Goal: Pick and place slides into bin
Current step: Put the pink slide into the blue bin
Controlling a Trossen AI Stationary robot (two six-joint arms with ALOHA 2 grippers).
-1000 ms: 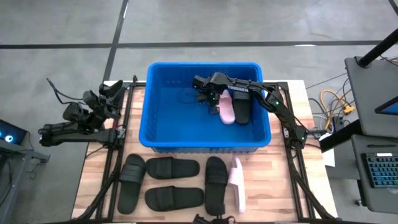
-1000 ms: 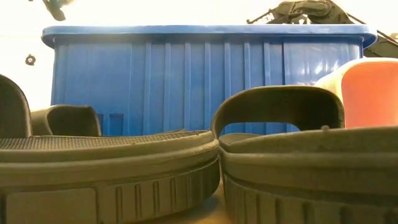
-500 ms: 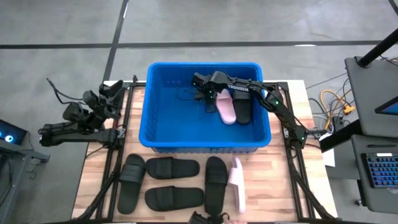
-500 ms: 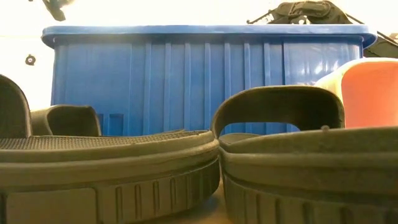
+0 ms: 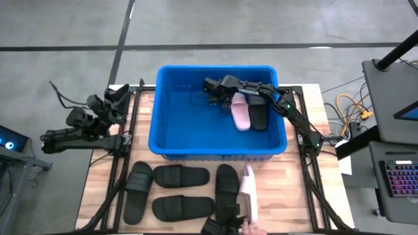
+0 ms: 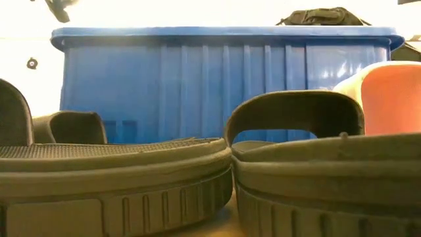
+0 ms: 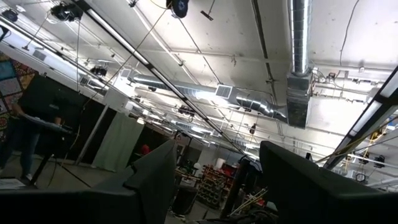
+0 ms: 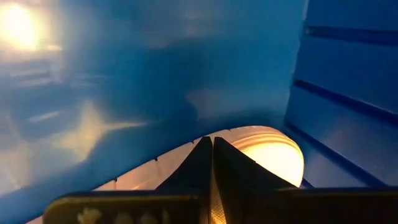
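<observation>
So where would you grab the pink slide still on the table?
The pink slide stands on its edge beside a black slide, so I'd come straight down and pinch its upturned edge, fingers either side of the thin sole.

This is a large industrial workshop or robotics lab. The left wrist view looks up at an open ceiling with bare metal ductwork (image 7: pixel 298 56), hanging cables and strip lights, and dark curtained partitions (image 7: pixel 118 149) farther off. From above, a wooden-topped work table (image 5: pixel 294 196) stands on a grey concrete floor (image 5: pixel 196 26), with a keyboard (image 5: pixel 400 175) and loose cables (image 5: pixel 353 108) to its right.
</observation>
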